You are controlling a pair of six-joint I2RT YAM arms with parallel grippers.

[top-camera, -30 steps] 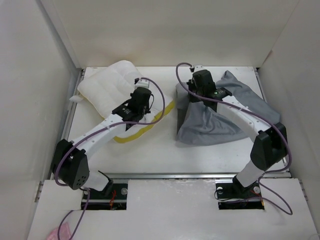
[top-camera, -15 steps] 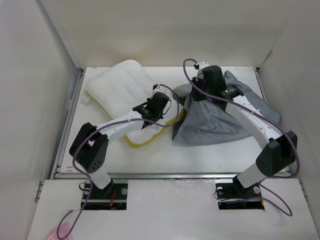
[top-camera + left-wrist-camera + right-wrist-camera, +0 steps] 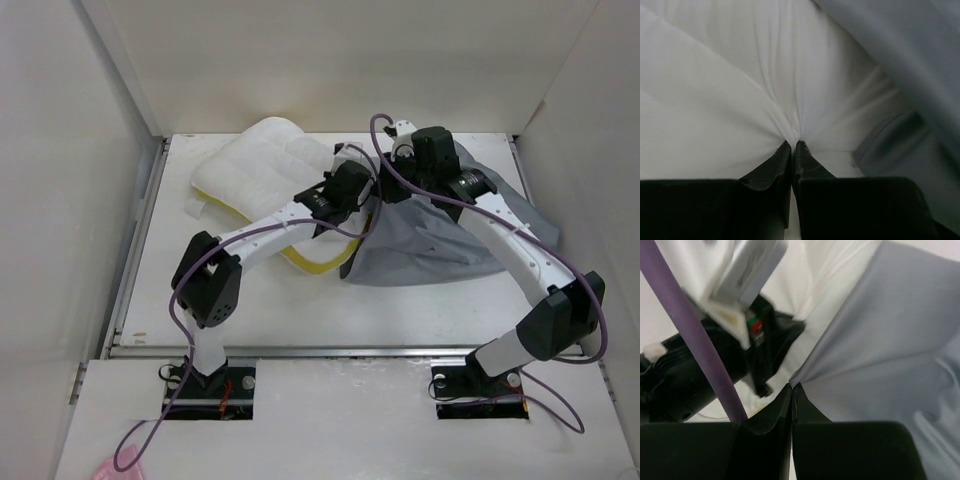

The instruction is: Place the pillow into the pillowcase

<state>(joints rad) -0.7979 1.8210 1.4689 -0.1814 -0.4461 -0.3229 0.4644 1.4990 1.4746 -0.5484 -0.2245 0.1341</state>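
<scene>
pillow (image 3: 262,165) at pillowcase (image 3: 430,245) mouth
we pinch pillow in left gripper (image 3: 791,145), pillowcase hem in right gripper (image 3: 791,387), just rightward

The white table (image 3: 300,315) bears pillow (image 3: 262,165) beside pillowcase (image 3: 430,248).
</scene>
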